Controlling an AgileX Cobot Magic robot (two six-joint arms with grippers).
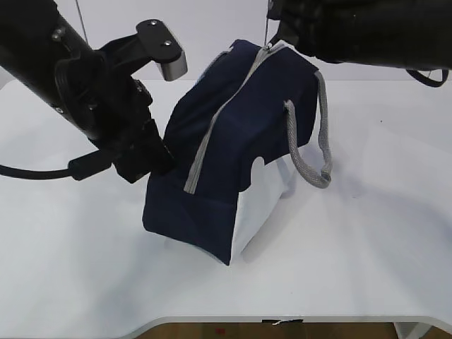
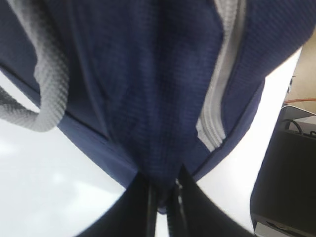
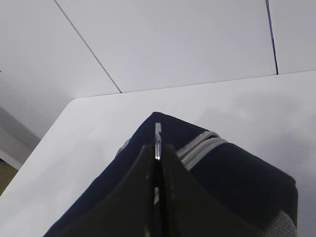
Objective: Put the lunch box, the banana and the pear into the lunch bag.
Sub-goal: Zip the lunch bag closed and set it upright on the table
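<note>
The navy lunch bag (image 1: 233, 141) stands tilted on the white table, its grey zipper (image 1: 212, 134) closed along the top. My left gripper (image 1: 164, 157) is shut on a fold of the bag's navy fabric at its left end; the left wrist view shows the cloth (image 2: 148, 89) pinched between the jaws of the gripper (image 2: 165, 190). Up at the bag's far top end, my right gripper (image 1: 272, 44) is shut on the metal zipper pull (image 3: 157, 136), which sticks out between the jaws of the gripper (image 3: 157, 150). The lunch box, the banana and the pear are out of view.
A grey webbing handle (image 1: 311, 152) hangs down the bag's right side. White table surface (image 1: 367, 247) lies in front and to the right of the bag, with its front edge near the bottom of the exterior view.
</note>
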